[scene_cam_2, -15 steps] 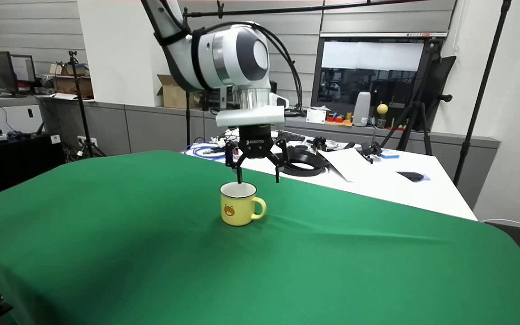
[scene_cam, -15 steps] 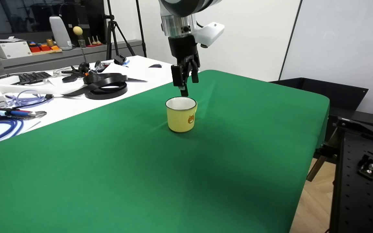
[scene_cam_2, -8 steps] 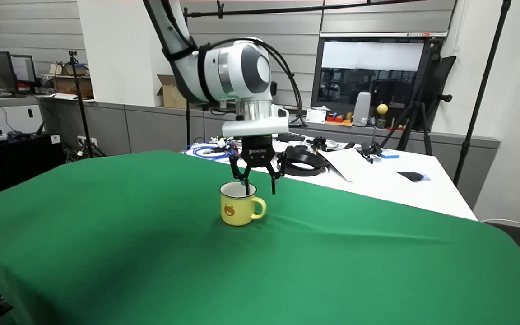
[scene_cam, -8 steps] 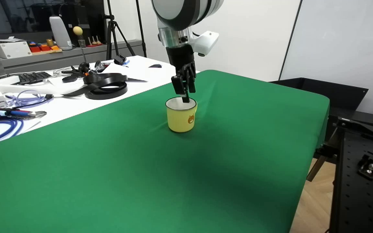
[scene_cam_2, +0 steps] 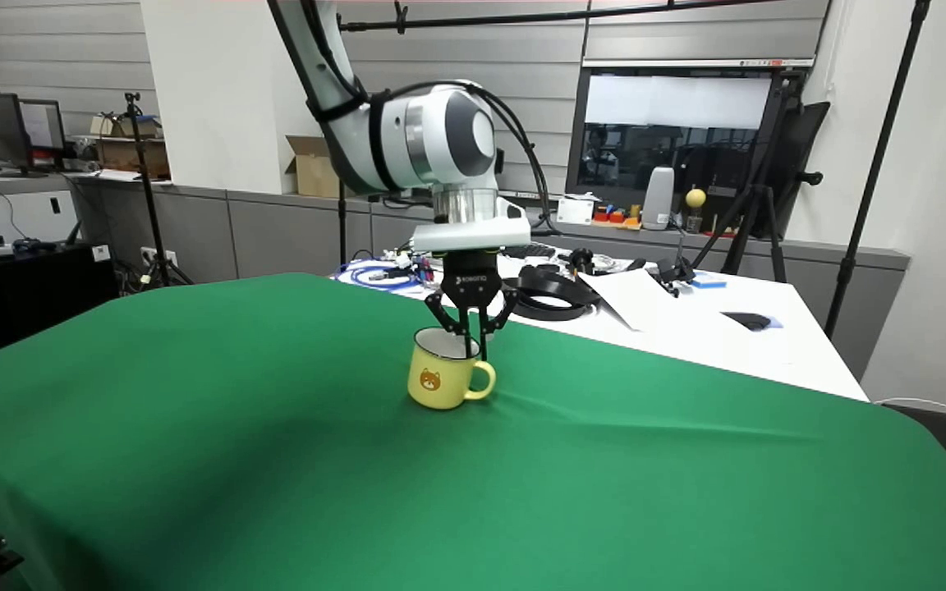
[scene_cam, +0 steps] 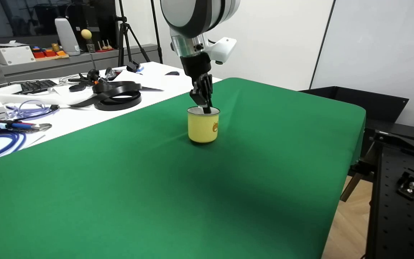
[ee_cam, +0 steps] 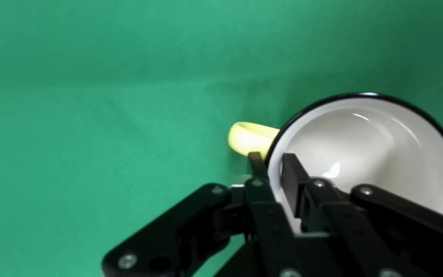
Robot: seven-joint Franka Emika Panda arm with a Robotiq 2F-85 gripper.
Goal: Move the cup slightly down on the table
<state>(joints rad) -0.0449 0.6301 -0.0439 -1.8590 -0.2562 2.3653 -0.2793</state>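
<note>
The black two-fingered hand (scene_cam_2: 475, 355) is pinching the squat yellow cup (scene_cam_2: 438, 379) by its handle-side wall; slightly tilted over the green cloth-covered tabletop (scene_cam_2: 276, 468), the body is extending past the inner finger (ee_cam: 293, 177).

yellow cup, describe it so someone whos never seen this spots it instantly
Start at the big green table, then find the black gripper reaching down over it. The yellow cup is at its tips, one finger inside it. A yellow handle and printed animal face set it apart from the black gripper and plain table.
</note>
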